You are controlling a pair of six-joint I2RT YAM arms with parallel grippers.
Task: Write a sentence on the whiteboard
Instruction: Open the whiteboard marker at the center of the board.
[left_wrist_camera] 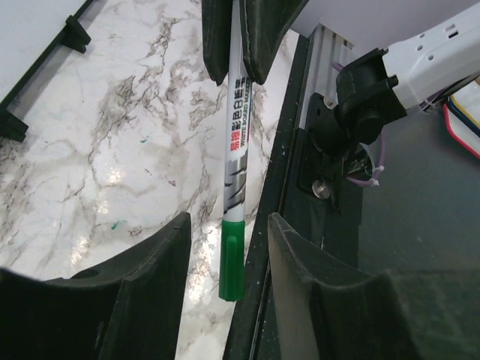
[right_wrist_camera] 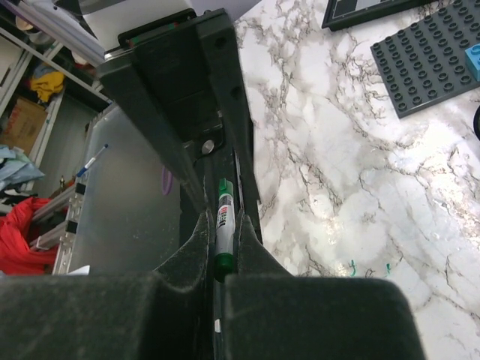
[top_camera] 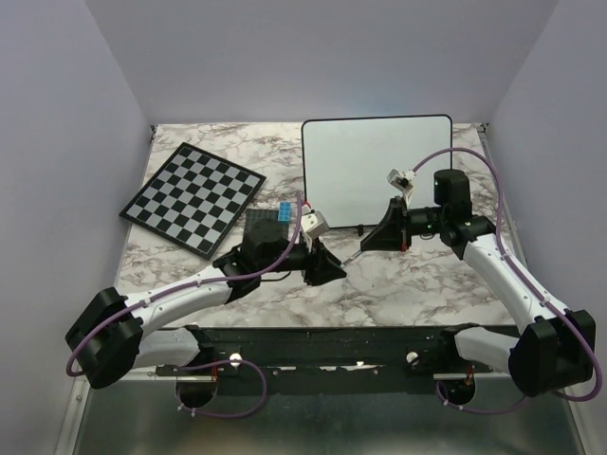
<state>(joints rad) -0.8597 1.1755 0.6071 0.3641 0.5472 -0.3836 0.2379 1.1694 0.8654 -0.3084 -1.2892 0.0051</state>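
My right pincer [right_wrist_camera: 223,241] is clamped on the slim white marker [left_wrist_camera: 234,142]; my left pincer [left_wrist_camera: 229,225] stands apart around its green cap [left_wrist_camera: 232,259]. The smooth, round-cornered whiteboard [top_camera: 377,161] lies on the far side of the veined marble bench [top_camera: 417,280].

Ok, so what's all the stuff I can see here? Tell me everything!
whiteboard: one, white with black frame, back of table, no writing visible
chessboard: one, black and white, back left
plate: one, dark grey with studs, between chessboard and whiteboard
brick: one, blue, on the plate
marker: one, white with green cap, between the pincers
marks: a few, green, tiny, on the table
table: one, marbled white and grey
left pincer: one, black, open around the marker's cap
right pincer: one, black, shut on the marker
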